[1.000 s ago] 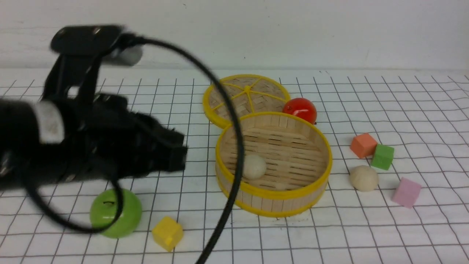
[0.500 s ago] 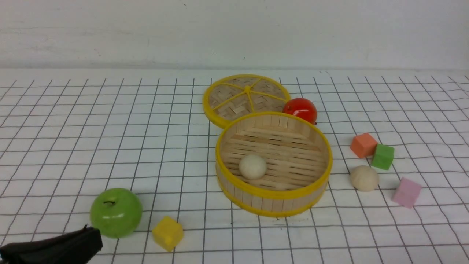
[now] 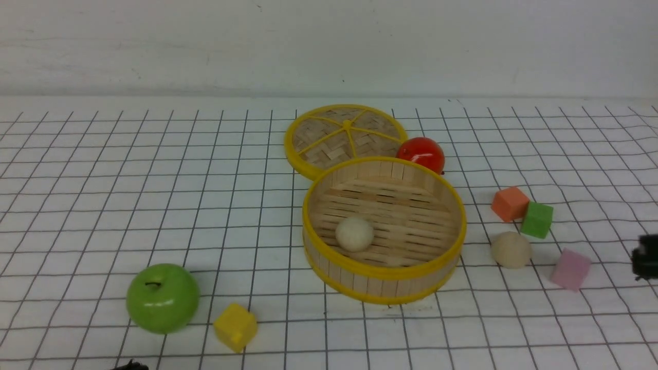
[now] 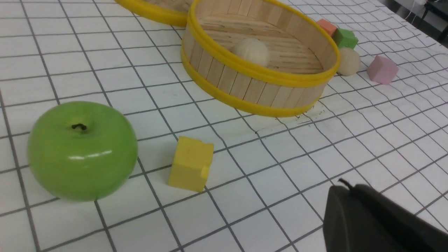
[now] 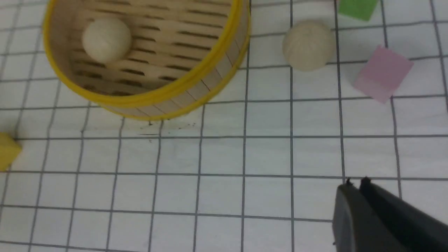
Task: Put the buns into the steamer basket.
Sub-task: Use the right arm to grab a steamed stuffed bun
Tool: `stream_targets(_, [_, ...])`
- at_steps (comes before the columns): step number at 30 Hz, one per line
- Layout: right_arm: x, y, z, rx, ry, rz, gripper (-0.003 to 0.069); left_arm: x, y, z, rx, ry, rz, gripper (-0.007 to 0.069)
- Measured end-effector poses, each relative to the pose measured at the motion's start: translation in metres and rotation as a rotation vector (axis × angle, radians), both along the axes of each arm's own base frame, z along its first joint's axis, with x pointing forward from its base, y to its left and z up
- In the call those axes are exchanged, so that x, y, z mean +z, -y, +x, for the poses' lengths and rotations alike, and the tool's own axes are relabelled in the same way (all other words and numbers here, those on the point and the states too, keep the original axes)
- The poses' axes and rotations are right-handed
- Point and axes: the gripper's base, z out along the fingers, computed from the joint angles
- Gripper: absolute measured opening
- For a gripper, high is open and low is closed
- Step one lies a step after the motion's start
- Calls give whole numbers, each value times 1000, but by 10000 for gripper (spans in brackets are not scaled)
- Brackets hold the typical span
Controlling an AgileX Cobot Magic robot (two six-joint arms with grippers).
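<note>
Resting in basket [image 3: 385, 272]: one bun [image 3: 354, 234]; second bun [image 3: 510, 250] on table [image 3: 154, 195] just beside, unplaced; right claw [image 5: 357, 182] together, empty, nearer, likely picker; left claw [image 4: 344, 183] together, empty.

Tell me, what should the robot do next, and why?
Probably move the right hand toward the loose bun. The other bun already sits in the steamer basket, but this one lies outside it beside the pink block, on the right arm's side. That hand looks shut, so it would need to open.
</note>
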Motion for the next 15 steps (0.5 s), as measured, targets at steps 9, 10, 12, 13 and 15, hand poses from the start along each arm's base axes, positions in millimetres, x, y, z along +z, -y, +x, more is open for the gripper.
stream_targets(9, [-45, -21, 96, 66, -210, -93, 42, 0, 0, 0, -1, -2, 2, -13])
stream_targets(10, [-48, -21, 103, 59, -220, -98, 50, 0, 0, 0, -1, -2, 2, -13])
stream_targets(12, [-59, -23, 123, 56, -250, -115, 74, 0, 0, 0, -1, -2, 2, -13])
stream_targets(13, [-57, -23, 124, 56, -244, -117, 78, 0, 0, 0, -1, -2, 2, -13])
stream_targets(15, [-75, -25, 145, 60, -295, -134, 130, 0, 0, 0, -1, -3, 2, -13])
